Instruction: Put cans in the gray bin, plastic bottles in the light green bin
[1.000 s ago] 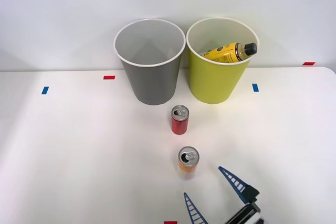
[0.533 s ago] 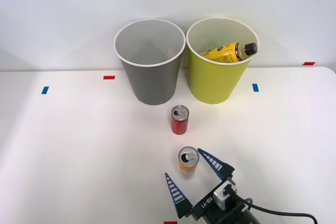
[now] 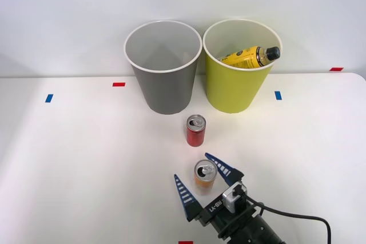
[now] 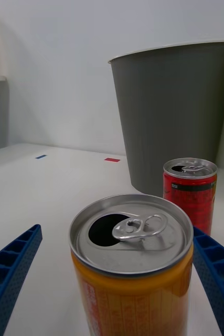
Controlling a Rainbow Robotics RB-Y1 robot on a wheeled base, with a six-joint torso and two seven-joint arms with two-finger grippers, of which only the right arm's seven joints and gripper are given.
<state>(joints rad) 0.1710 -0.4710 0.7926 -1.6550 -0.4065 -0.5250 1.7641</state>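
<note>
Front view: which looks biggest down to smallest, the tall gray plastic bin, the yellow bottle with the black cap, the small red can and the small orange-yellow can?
1. Tall gray plastic bin.
2. Yellow bottle with the black cap, partly hidden inside the yellow-green bin.
3. Small red can and small orange-yellow can: alike; the orange one sits nearer the camera, so no ranking.

blue ribbed fingers (image 3: 184, 194) (tapered), black wrist (image 3: 246, 230), apparently trailing a black cable (image 3: 297, 218).

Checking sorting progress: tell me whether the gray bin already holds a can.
No: the gray bin looks empty inside, and both cans stand on the table.
</note>
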